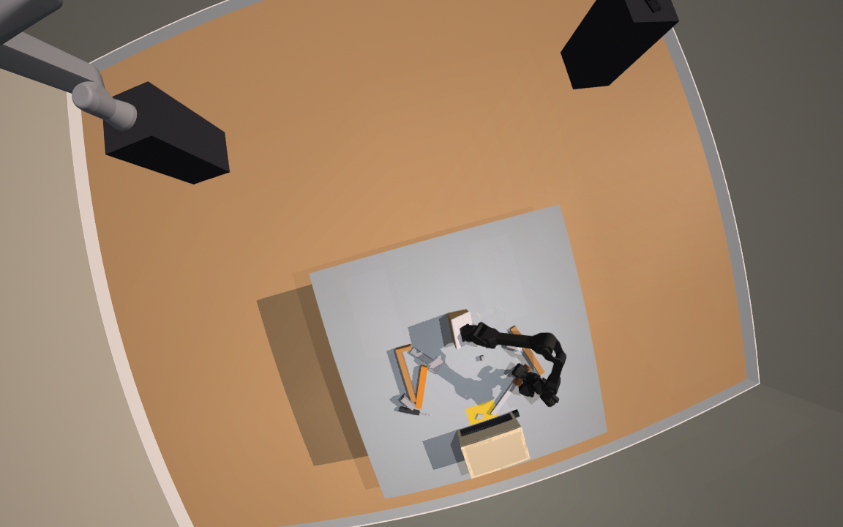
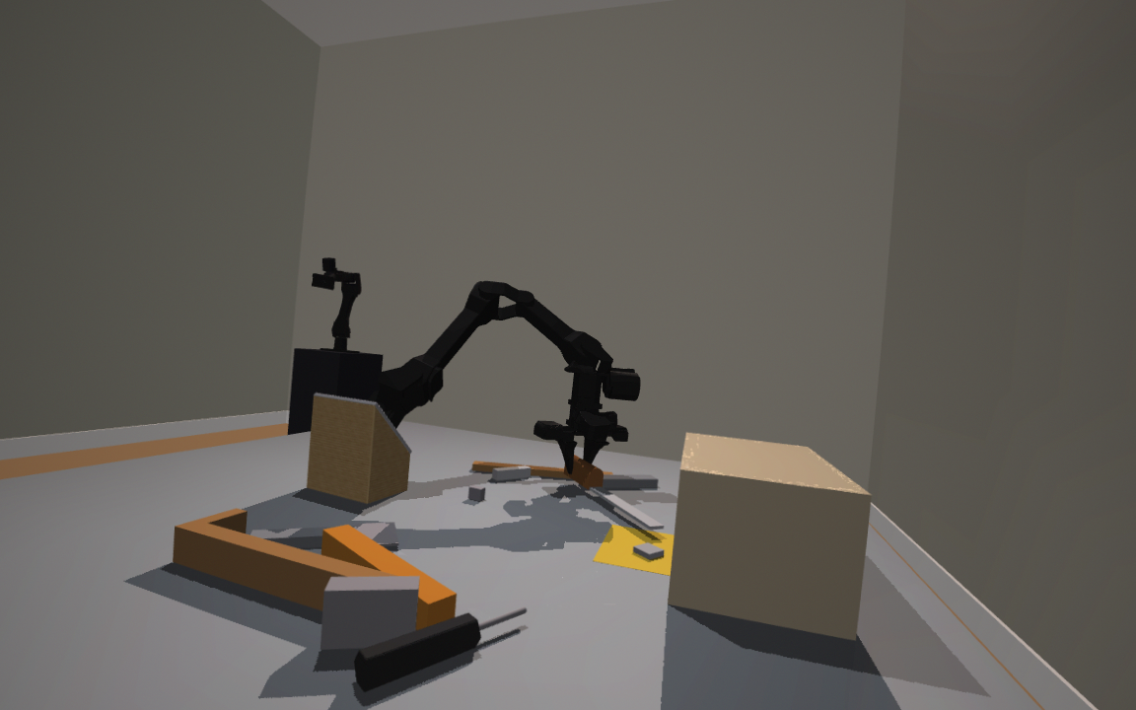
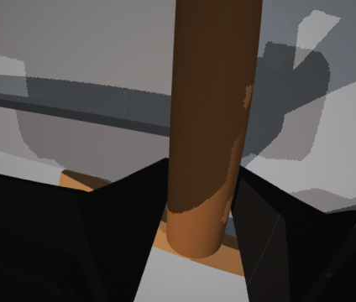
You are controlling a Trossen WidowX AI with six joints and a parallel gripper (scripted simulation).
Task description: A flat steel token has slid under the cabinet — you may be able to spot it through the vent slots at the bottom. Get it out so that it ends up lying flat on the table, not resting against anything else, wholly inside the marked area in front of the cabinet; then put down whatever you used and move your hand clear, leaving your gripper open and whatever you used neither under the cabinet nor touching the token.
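My gripper (image 1: pixel 524 378) (image 2: pixel 580 464) (image 3: pixel 201 169) is shut on the brown round handle of a long flat grey-bladed tool, held low. Its blade (image 1: pixel 503 397) (image 2: pixel 626 507) slants toward the cabinet (image 1: pixel 495 451) (image 2: pixel 766 538), with its tip near the edge of the yellow marked area (image 1: pixel 470 412) (image 2: pixel 614 549) and a shadow below it. The flat grey token (image 1: pixel 479 416) (image 2: pixel 648 551) lies on the yellow, in front of the dark vent slots. It appears apart from the blade tip. The cabinet hides part of the yellow area in the exterior view. The wrist view shows the handle, not the token.
Under the arm lie an orange bar (image 1: pixel 533 359) and a grey bar (image 2: pixel 634 482). A small grey cube (image 1: pixel 481 356) (image 2: pixel 475 494) lies nearby. A wedge-shaped block (image 2: pixel 342 455) stands near the arm's base. Across the table are orange pieces (image 2: pixel 246 551), a grey block (image 2: pixel 369 613) and a black-handled screwdriver (image 2: pixel 417 651).
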